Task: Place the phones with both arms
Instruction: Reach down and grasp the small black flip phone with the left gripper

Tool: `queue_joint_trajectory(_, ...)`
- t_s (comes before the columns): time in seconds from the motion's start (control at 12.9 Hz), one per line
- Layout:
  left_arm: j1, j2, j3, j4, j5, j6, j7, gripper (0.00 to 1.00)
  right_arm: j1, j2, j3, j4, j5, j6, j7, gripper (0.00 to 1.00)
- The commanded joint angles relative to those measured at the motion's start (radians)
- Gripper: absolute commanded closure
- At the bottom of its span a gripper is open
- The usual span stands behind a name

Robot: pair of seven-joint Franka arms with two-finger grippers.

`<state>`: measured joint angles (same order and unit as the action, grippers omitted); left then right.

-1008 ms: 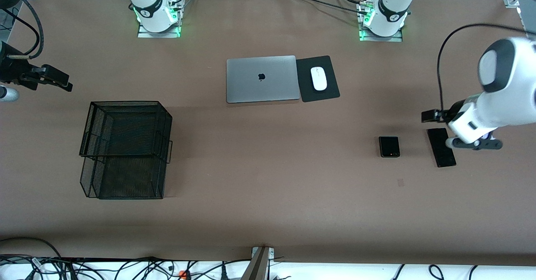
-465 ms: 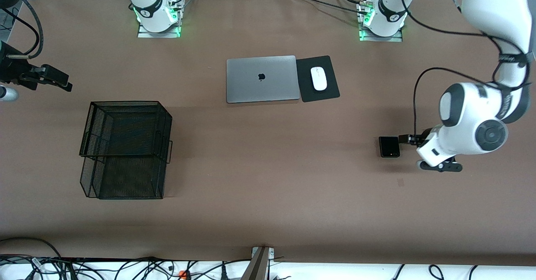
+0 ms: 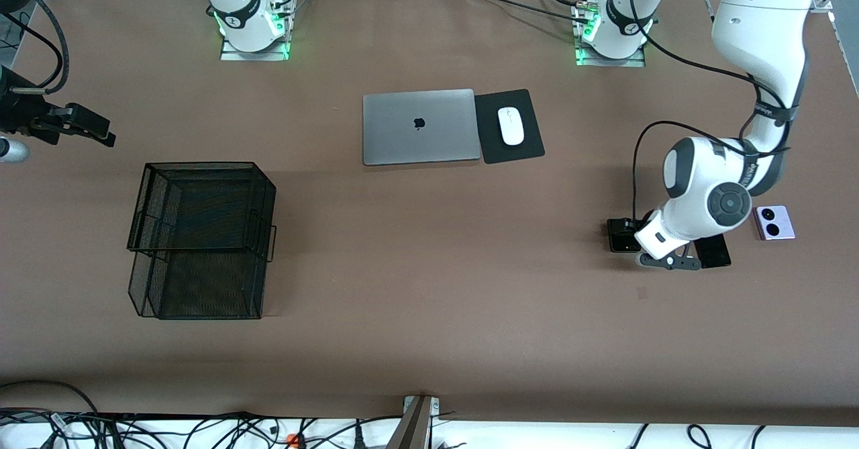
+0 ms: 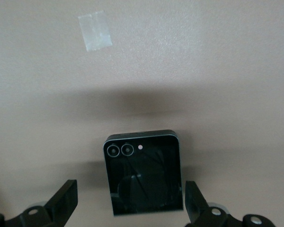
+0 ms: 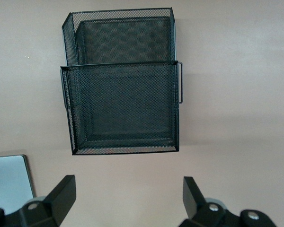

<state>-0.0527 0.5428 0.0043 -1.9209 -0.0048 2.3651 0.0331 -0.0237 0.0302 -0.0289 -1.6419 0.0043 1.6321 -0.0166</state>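
**Left gripper over the black flip phone**

The left gripper (image 4: pixel 128 205) hung over the small squarish black flip phone (image 3: pixel 620 235) near the left arm's end of the brown bench (image 3: pixel 429 315) — fingers (image 4: pixel 64 201) spread, one at each side. The long black slab phone (image 3: pixel 714 251) and lilac-white flip phone (image 3: pixel 775 222) lay beside it. The right gripper (image 5: pixel 128 203) waited, fingers apart, above the black wire-mesh basket (image 3: pixel 201 237).

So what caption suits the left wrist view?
Left gripper open over the black flip phone on the brown table.
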Motion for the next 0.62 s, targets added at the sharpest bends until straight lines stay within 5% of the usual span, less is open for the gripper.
queue_joint_trajectory(0.0, -0.004, 0.005, -0.003, -0.053, 0.019, 0.097, 0.007, 0.0, -0.007, -0.006, 0.0, 0.007, 0.016, -0.003, -0.016, 0.0)
queue_joint_trajectory(0.54, -0.003, 0.043, -0.02, -0.053, 0.008, 0.118, 0.005, 0.0, -0.005, -0.006, 0.0, 0.007, 0.016, -0.003, -0.016, 0.0)
